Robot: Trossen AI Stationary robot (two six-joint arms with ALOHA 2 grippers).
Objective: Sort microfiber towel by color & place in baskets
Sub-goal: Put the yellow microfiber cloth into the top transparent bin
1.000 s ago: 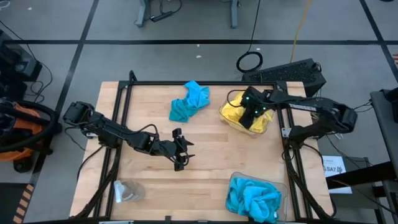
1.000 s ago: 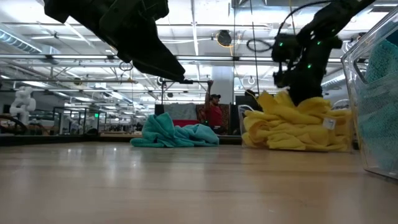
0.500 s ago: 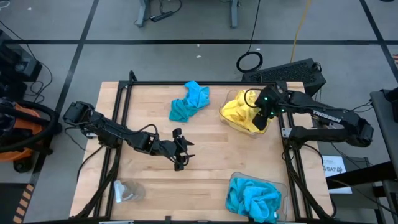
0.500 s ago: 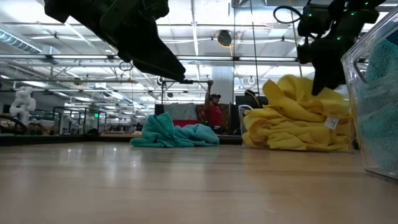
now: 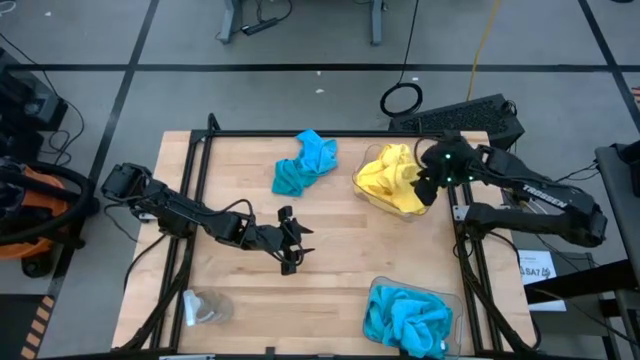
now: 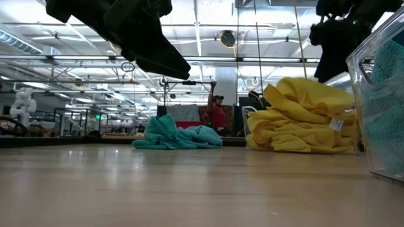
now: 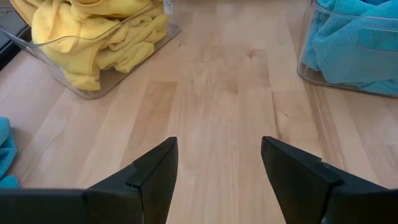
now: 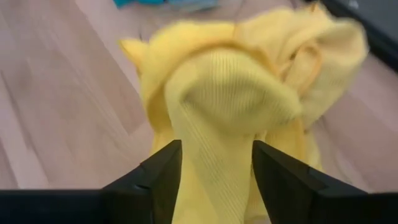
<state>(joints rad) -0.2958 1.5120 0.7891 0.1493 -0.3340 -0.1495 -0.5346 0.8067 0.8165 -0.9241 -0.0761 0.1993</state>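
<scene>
One blue towel remains unsorted at the tabletop's (image 5: 330,250) far edge. Right pincer (image 5: 428,188), fingers spread, has withdrawn from the yellow-towel basket (image 5: 395,181), leaving its cloth inside. Left pincer (image 5: 291,242) hovers spread mid-tabletop; blue basket (image 5: 410,316) sits near.

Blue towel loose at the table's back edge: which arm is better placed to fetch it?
Probably left. The left gripper hangs open and empty mid-table near the blue towel; the right gripper is open over the yellow basket.
</scene>
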